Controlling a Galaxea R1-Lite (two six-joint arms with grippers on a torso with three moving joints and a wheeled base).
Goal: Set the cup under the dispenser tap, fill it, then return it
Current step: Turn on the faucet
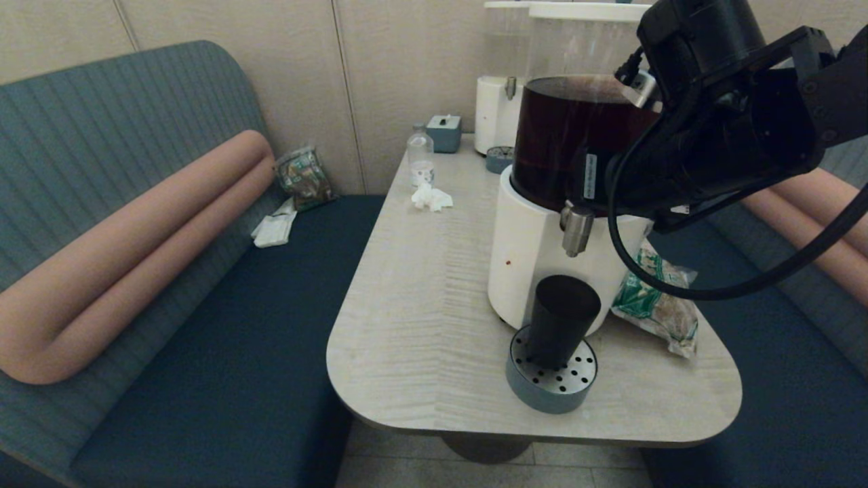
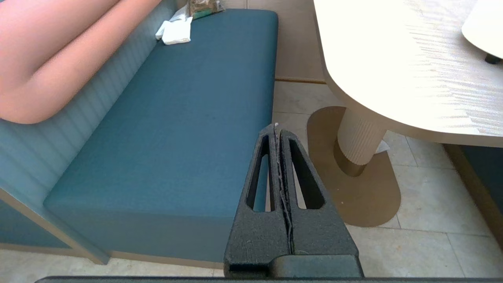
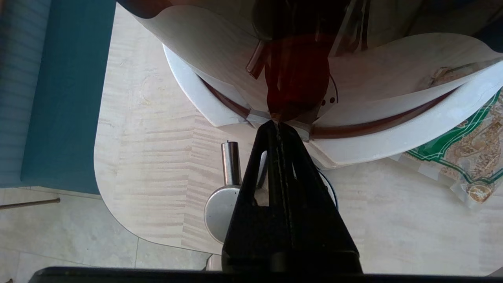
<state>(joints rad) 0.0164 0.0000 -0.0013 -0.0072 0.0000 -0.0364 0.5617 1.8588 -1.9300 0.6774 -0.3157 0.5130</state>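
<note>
The black cup [image 1: 563, 318] stands upright on a round perforated drip tray [image 1: 542, 401], directly below the steel dispenser tap [image 1: 576, 229]. The tap juts from the white base [image 1: 525, 257] of the dispenser, whose tank holds dark brown liquid [image 1: 563, 142]. My right arm [image 1: 719, 122] hangs over the dispenser's right side. In the right wrist view my right gripper [image 3: 276, 124] is shut and empty, its tips at the tank's lower rim, with the tap [image 3: 222, 208] just beside the fingers; the cup is hidden behind them. My left gripper [image 2: 276, 127] is shut and empty, held out level, higher than the bench and table.
A green snack bag [image 1: 654, 301] lies right of the dispenser. Further back on the table [image 1: 420, 325] are a clear bottle [image 1: 420, 157], crumpled tissue [image 1: 430, 198], a small blue box [image 1: 444, 132] and a paler second dispenser [image 1: 498, 112]. Benches flank the table.
</note>
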